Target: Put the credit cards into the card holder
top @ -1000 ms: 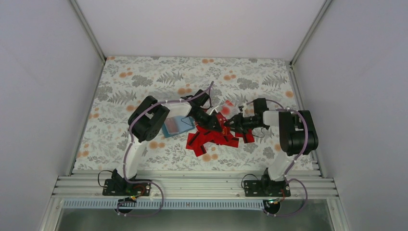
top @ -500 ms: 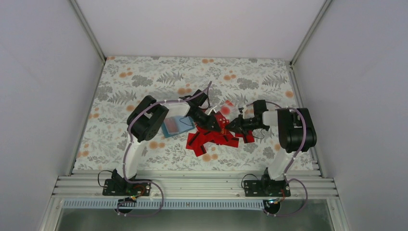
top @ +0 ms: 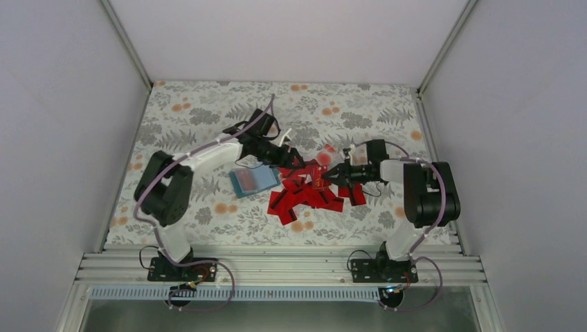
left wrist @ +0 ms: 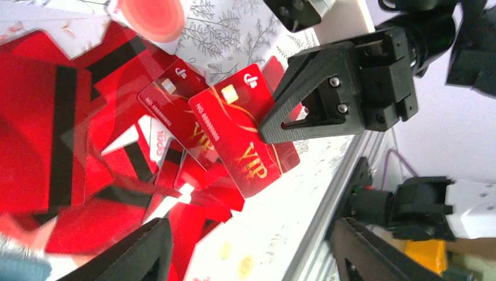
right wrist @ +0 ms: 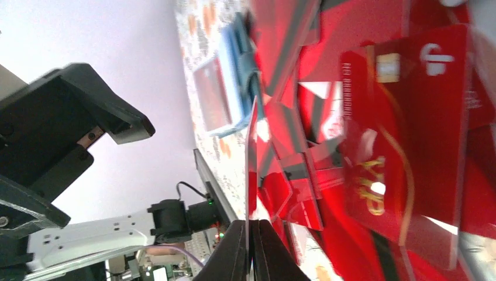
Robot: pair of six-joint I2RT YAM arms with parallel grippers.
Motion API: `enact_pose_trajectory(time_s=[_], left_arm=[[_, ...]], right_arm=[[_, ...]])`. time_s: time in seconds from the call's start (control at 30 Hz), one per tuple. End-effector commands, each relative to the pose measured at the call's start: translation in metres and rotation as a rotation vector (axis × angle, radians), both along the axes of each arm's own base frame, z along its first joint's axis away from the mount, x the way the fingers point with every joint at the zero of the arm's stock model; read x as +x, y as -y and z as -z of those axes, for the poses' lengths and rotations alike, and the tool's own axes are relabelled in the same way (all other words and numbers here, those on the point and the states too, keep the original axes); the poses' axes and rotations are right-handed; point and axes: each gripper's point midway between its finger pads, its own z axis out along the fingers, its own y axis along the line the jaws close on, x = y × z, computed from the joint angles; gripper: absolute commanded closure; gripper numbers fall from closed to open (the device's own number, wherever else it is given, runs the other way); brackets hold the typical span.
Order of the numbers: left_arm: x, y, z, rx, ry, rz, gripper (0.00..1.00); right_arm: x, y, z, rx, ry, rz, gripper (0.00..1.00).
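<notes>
While two grippers are seen over the table [top: 173, 117], only one is loaded. The right gripper [top: 331, 176] is closed fully on a single card [left wrist: 245, 140], which is pinched by one edge between its fingers [left wrist: 316, 70]. This card is raised off the heap and turned face up, with a chip and gold VIP lettering shown. The left gripper [top: 296, 164] is seen with its jaws spread wide and nothing between them. The held card is placed just ahead of its tips and is not touched by them. Below both grippers the remaining cards [top: 304, 200] are heaped in one loose, overlapping pile. An exact count cannot be made because of the overlap, but at least eight are made out. A second face-up card [left wrist: 169, 111] is counted among them, just beside the held one, and black stripes are shown on most of the others. One holder [top: 254, 181] is laid flat at the heap's edge. It is found beyond the pile from the right gripper's tips and beside the left gripper's wrist, and is touched by neither. A red card is lodged in it.
</notes>
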Motion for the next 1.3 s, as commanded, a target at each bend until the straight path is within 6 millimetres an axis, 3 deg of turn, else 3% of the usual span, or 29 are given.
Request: enact_pose_trajectory(time_s=[0.0,0.13,0.23,0.3,0.4,0.57,0.73,0.97,1.1,1.27], left_arm=[[-0.010,-0.028,-0.021,0.032,0.020,-0.083,0.23],[-0.009,-0.052,-0.044,0.036,0.053,-0.157,0.15],[-0.018,-0.060,-0.068,-0.032,0.067,-0.157,0.13],[-0.026,-0.059,-0.084,-0.092,0.092,-0.133,0.13],[-0.029,-0.057,-0.107,-0.193,0.103,-0.108,0.22],[-0.016,-0.050,-0.152,-0.350,0.132,-0.164,0.25],[-0.001,-0.044,-0.181,-0.456,0.152,-0.219,0.27],[0.012,-0.032,-0.224,-0.613,0.195,-0.180,0.30],[0.019,-0.032,-0.241,-0.641,0.231,-0.204,0.36],[0.020,-0.038,-0.249,-0.687,0.245,-0.235,0.44]], right_arm=[[0.007,-0.005,-0.039,0.080,0.062,-0.017,0.96],[0.013,-0.006,-0.069,0.097,0.106,-0.017,0.96],[0.018,-0.007,-0.087,0.113,0.116,-0.017,0.96],[0.021,-0.008,-0.102,0.127,0.129,-0.015,0.96],[0.025,-0.012,-0.127,0.143,0.150,-0.019,0.96],[0.035,-0.016,-0.170,0.179,0.190,0.016,0.96],[0.041,-0.025,-0.211,0.210,0.219,-0.015,0.96],[0.033,-0.055,-0.258,0.261,0.256,-0.117,0.96],[0.032,-0.065,-0.278,0.276,0.282,-0.149,0.96],[0.029,-0.079,-0.287,0.285,0.302,-0.194,0.96]])
